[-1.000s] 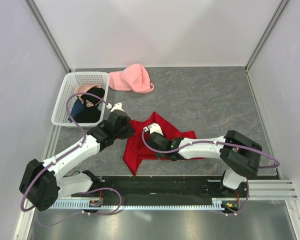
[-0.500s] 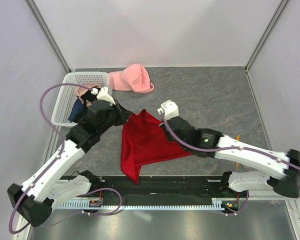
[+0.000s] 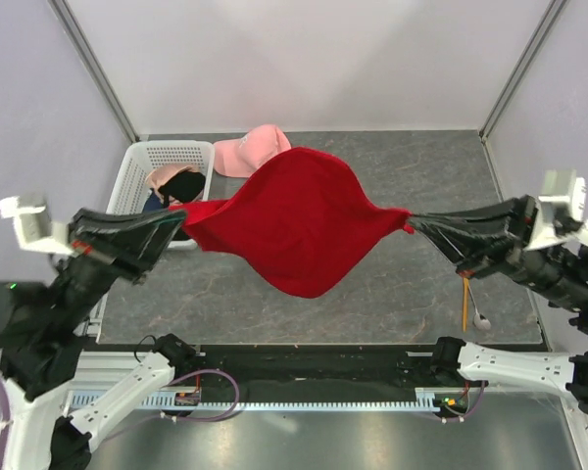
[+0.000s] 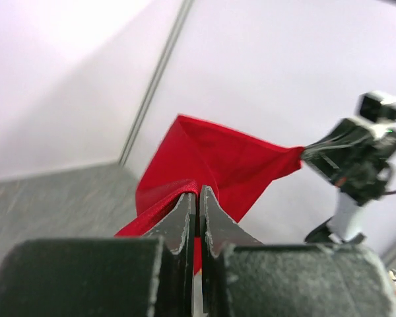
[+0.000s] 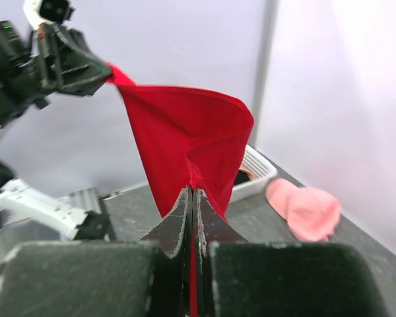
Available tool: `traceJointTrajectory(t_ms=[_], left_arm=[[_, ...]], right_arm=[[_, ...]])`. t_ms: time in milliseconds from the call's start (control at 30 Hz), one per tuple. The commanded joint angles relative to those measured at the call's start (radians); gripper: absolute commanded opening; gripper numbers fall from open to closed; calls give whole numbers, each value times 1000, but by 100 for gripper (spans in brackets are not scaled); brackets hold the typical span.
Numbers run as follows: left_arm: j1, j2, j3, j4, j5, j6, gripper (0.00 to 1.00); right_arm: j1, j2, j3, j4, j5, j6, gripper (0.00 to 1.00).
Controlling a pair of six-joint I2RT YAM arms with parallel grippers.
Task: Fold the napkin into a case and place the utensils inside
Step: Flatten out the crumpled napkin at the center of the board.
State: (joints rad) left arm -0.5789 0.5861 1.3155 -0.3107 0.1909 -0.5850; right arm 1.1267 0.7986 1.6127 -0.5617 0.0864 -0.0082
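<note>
Up in the air above the table [image 3: 421, 166], the top view shows the red napkin [image 3: 299, 220] stretched out between the left gripper [image 3: 181, 223] and the right gripper [image 3: 413, 223]. Each wrist view shows its jaws squeezed tight on a napkin corner.

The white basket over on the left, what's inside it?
A black garment, blue cloth and peach cloth lie in the white basket. The left gripper and the red napkin cover its near right corner.

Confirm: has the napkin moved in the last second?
Yes. The napkin is lifted off the table and farther back, its edge now overlapping the cap.
</note>
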Motion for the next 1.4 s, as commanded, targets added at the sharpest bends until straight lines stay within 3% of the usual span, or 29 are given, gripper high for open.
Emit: traceJointTrajectory(t_ms=[0,100,200,333,367,433,500,533,567,633,733,967,1100,1367], left_arm=[[4,-57,36,76,91,66,2],[4,-84,25,93,67,74,2],[4,-69,-15,93,7,68,2],[4,10,-103,1,-186,2,2],[5,83,-101,-37,-305,-25,2],[4,156,-116,-97,-396,-27,2],[4,280,-145,-79,-494,-9,2],[5,332,-162,-68,-527,-4,2],[8,378,-163,-67,-580,-15,2],[39,510,-170,-36,-605,-26,2],[92,661,-202,28,-616,-82,2],[209,983,-165,188,-521,-93,2],[229,1144,-38,199,-515,-49,2],[269,1336,171,64,-493,7,2]], right_arm=[[5,-44,-19,51,-209,-53,0],[4,-67,-51,81,-153,-53,0],[4,-46,-105,97,66,-39,0],[4,22,-244,167,590,-79,0],[2,40,-261,180,672,-99,0],[-30,80,-324,268,771,-150,0],[-144,108,-353,318,690,-136,0],[-329,147,-365,319,590,-101,0],[-432,172,-370,318,393,-31,0],[-618,256,-399,361,245,-4,0],[-709,430,-377,410,190,-12,0],[-795,842,-206,490,23,5,0],[-808,1069,-70,503,-31,37,0],[-844,1258,117,464,-17,77,3]])
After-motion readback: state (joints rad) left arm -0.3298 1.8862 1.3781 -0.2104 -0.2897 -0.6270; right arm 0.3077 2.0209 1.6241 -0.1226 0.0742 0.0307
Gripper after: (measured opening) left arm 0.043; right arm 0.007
